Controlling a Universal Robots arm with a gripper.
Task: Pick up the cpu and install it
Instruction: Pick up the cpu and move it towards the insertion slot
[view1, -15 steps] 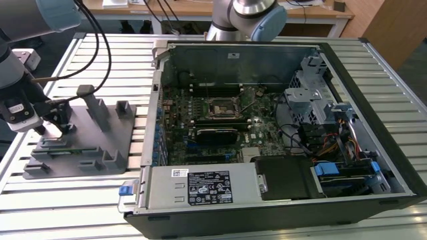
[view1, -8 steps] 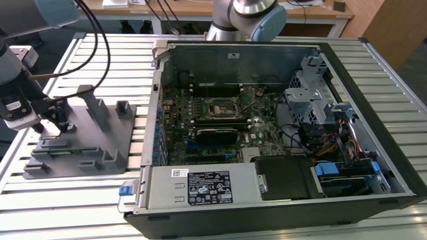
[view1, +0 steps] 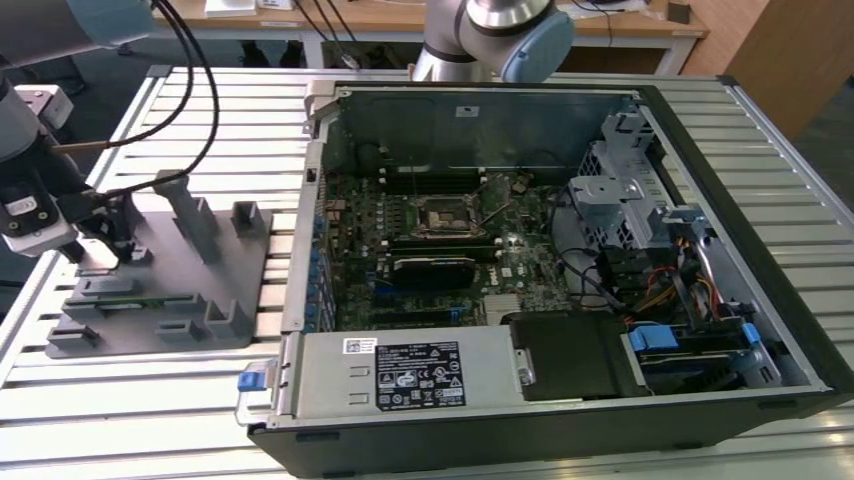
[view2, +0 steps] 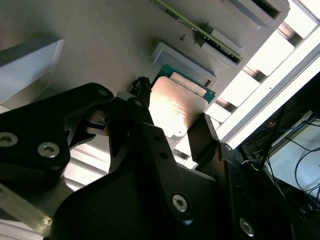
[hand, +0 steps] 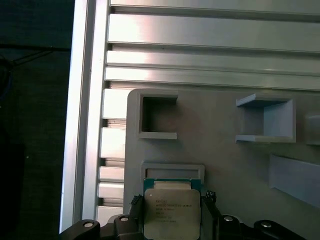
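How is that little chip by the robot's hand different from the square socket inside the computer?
The cpu has a smooth silvery top; the socket is a dark frame. The cpu sits on the grey holder tray outside the computer case, clamped between the gripper's fingers; the socket lies on the motherboard inside it, far from the gripper. Both are square and lie flat.

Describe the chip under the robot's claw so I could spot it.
Beside the open computer case lies a grey plastic tray, on the exterior view's left. At the tray's edge, where the gripper hangs, sits the cpu: a flat square, silvery-topped and green-rimmed among plain grey pockets.
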